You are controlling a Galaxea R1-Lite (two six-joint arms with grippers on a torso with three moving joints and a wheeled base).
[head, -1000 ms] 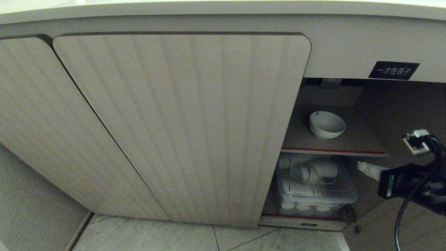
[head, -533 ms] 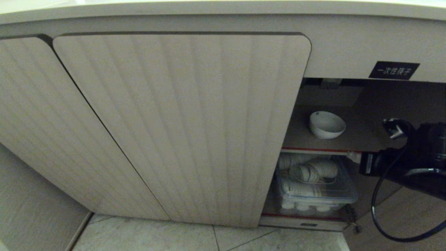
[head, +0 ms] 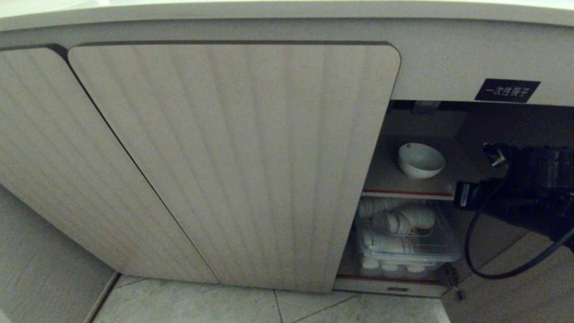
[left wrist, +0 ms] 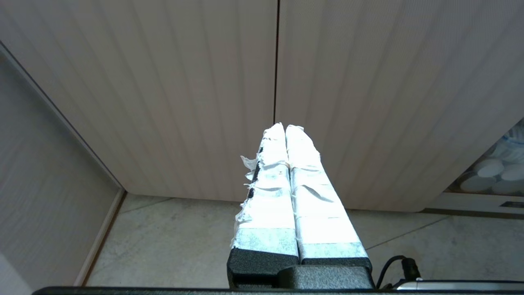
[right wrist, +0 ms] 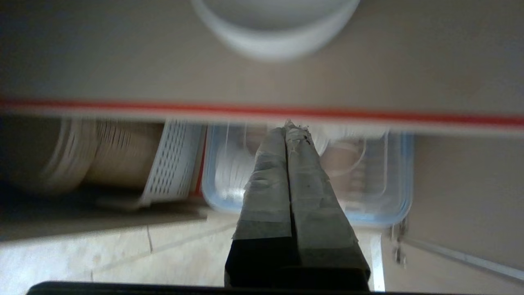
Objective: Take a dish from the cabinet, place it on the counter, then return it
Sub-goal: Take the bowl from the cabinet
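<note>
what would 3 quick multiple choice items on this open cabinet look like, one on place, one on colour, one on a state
1. Where is the dish?
A. upper shelf of the cabinet
B. inside the clear bin
C. floor

2. What colour is the shelf edge strip?
A. blue
B. red
C. green

3. How is the right gripper?
A. open around the dish
B. shut on the dish
C. shut, empty

Answers:
1 A, the dish sits alone on the shelf above the clear bin.
2 B, a red line runs along the shelf front.
3 C, the gripper's taped fingers press together short of the dish.
</note>
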